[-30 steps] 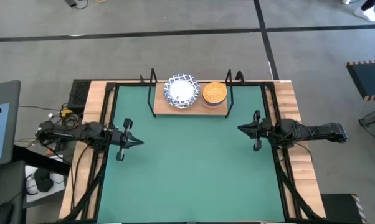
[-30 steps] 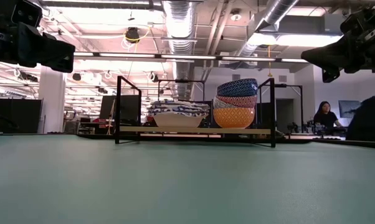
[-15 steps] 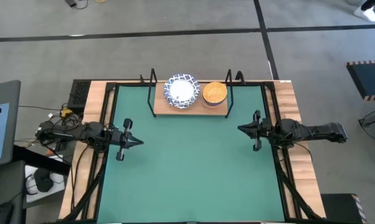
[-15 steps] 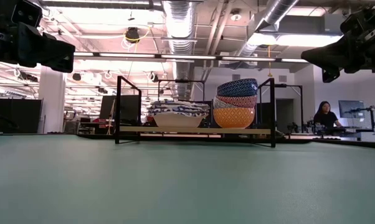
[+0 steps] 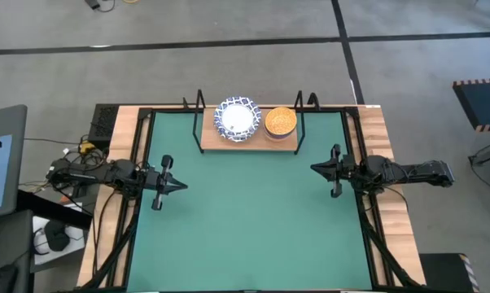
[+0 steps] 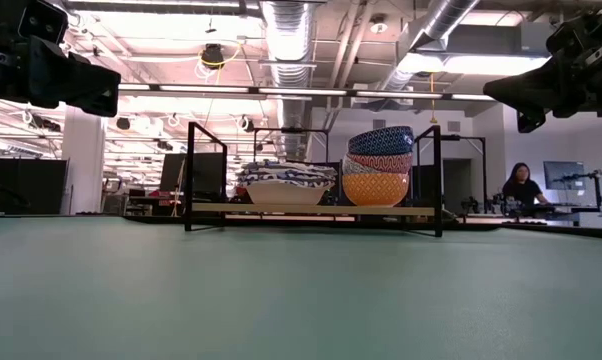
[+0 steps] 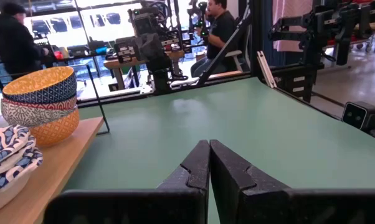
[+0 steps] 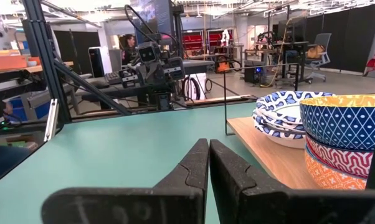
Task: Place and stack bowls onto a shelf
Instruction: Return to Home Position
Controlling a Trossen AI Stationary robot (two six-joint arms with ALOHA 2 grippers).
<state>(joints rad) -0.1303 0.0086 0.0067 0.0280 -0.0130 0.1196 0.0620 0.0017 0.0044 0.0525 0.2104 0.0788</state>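
1. High view: the left hand [image 5: 182,185] hangs over the left edge of the green mat [image 5: 245,232], its tip pointing right toward the middle. In the left wrist view its two fingers [image 7: 194,168] are pressed flat together with nothing between them.
2. Opposite it, the right hand [image 5: 314,169] hangs over the mat's right edge, pointing left. In the right wrist view its fingers [image 8: 228,171] are likewise closed tight on nothing.
3. The low view shows both hands raised well above the surface [image 5: 381,134], one in each upper corner of that picture, well apart from the shelf.
4. The shelf [image 5: 253,146] stands at the middle of the mat's far edge, its light-wood board held between black wire ends.
5. On the shelf's left half sits the stack of white bowls [image 5: 237,119] with blue lattice rims, nested one inside another.
6. Just beside it, on the right half, stands the stack of smaller bowls [image 5: 280,121]. From the low view this stack is the taller, with the orange-yellow bowl at the bottom, a dark patterned one on top, and red and light blue between.
7. Far behind the surface, at the right of the room, a person [image 6: 522,186] is seated at a desk.
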